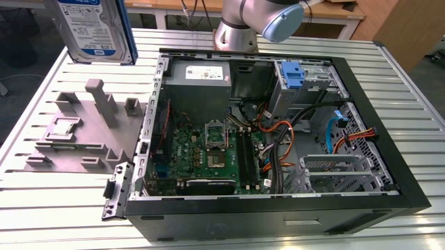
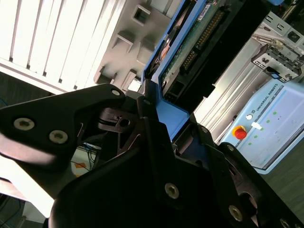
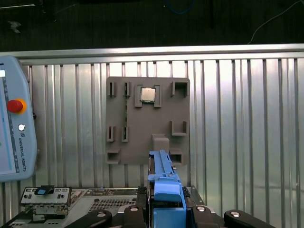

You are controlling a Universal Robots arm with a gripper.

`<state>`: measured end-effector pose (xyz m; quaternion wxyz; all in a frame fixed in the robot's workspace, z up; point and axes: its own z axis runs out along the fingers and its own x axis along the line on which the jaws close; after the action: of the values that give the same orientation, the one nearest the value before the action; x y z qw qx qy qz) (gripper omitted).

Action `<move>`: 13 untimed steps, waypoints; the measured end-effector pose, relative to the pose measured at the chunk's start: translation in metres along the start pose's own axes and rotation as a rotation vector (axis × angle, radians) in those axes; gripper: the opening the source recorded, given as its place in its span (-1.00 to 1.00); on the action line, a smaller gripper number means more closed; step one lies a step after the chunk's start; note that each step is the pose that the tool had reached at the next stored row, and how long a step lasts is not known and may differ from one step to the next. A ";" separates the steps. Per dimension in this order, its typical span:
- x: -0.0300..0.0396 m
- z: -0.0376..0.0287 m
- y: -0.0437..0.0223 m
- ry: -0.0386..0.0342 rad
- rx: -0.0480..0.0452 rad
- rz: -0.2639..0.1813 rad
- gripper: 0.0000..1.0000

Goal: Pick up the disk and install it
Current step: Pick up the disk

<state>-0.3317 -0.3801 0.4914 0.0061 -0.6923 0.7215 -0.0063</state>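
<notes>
Exterior view, from its left to its right: disk [image 1: 94, 28], label side out, held upright and clear of the counter [image 1: 56, 208] at the far corner. Grey fixture [image 1: 70, 138] flat on the counter below the disk. Open case [image 1: 278, 213] just beside the fixture, with board and cables exposed. Arm [image 1: 257, 18] behind the case. The second wrist view gives the grip: black end effector [image 2: 159, 111] closed on the disk's [image 2: 190, 42] blue frame, a finger on either side, with the circuit-board underside in sight and a pendant [image 2: 273, 118] with a red button beyond. The first wrist view looks down on the pendant [image 3: 14, 137], then on the fixture [image 3: 147, 133] with a chip [image 3: 147, 95] seated in one pocket. The disk [image 3: 164, 175] is edge-on here, clamped in the end effector [image 3: 166, 211].
</notes>
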 end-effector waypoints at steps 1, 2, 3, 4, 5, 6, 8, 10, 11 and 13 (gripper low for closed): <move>0.0000 0.0001 -0.0013 0.0000 0.0001 0.000 -0.27; -0.0001 0.0000 -0.0033 0.0001 0.0000 0.000 -0.27; -0.0002 0.0001 -0.0050 0.0000 0.0000 0.000 -0.27; -0.0003 0.0001 -0.0062 0.0000 0.0000 0.000 -0.27; -0.0003 0.0001 -0.0066 0.0000 -0.0001 0.000 -0.27; -0.0003 0.0001 -0.0066 0.0000 0.0000 0.000 -0.27; -0.0003 0.0002 -0.0066 0.0000 0.0001 0.000 -0.27; -0.0003 0.0002 -0.0071 0.0000 0.0001 0.000 -0.27; -0.0003 0.0001 -0.0072 0.0000 0.0000 0.000 -0.27; -0.0003 0.0001 -0.0072 0.0000 0.0000 0.000 -0.27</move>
<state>-0.3245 -0.3801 0.4914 0.0062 -0.6923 0.7216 -0.0063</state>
